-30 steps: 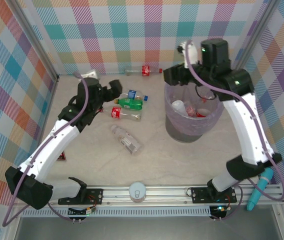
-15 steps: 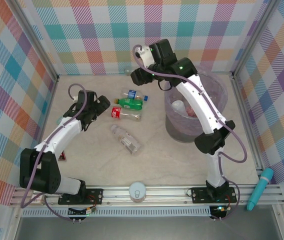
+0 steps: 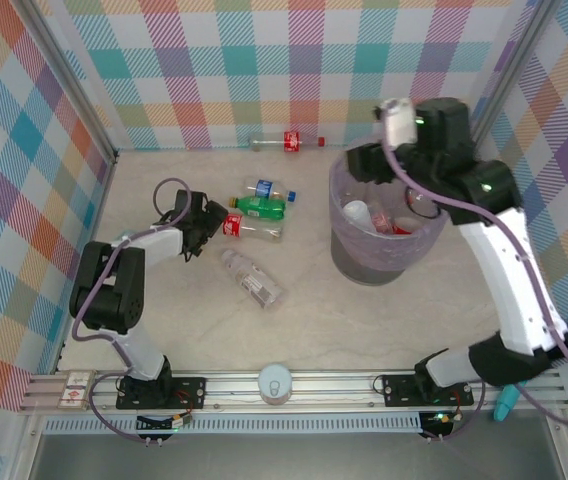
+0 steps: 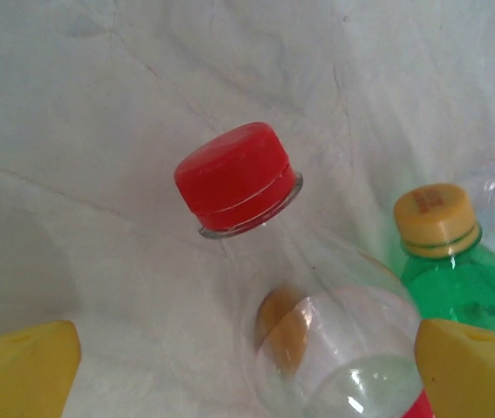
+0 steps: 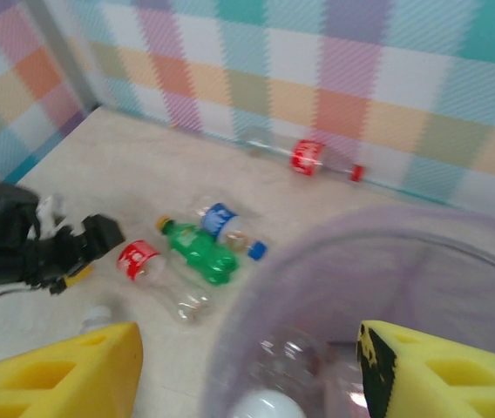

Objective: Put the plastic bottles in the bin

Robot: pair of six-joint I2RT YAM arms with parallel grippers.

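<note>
My left gripper [image 4: 247, 374] stands open low over the table, its yellow fingers [image 4: 23, 366] either side of the shoulder of a clear bottle with a red cap [image 4: 237, 178]. A green bottle with a yellow cap [image 4: 457, 279] lies just to the right. From above, the left gripper [image 3: 209, 217] sits at the cap end of that red-labelled bottle [image 3: 252, 228], next to the green bottle [image 3: 261, 207] and a blue-labelled bottle [image 3: 267, 188]. My right gripper [image 5: 247, 374] hangs open and empty above the bin [image 5: 387, 252], which holds several bottles [image 3: 374, 215].
Another clear bottle [image 3: 252, 278] lies mid-table, and a red-labelled one [image 3: 286, 142] rests against the back wall. The bin [image 3: 364, 265] stands right of centre. A teal cylinder [image 3: 504, 402] lies at the front right by the rail. Checked walls enclose three sides.
The right arm swung out to the back left, then returned above the bin, taking nothing. The left arm drew in and its gripper dropped to the red-capped bottle.
</note>
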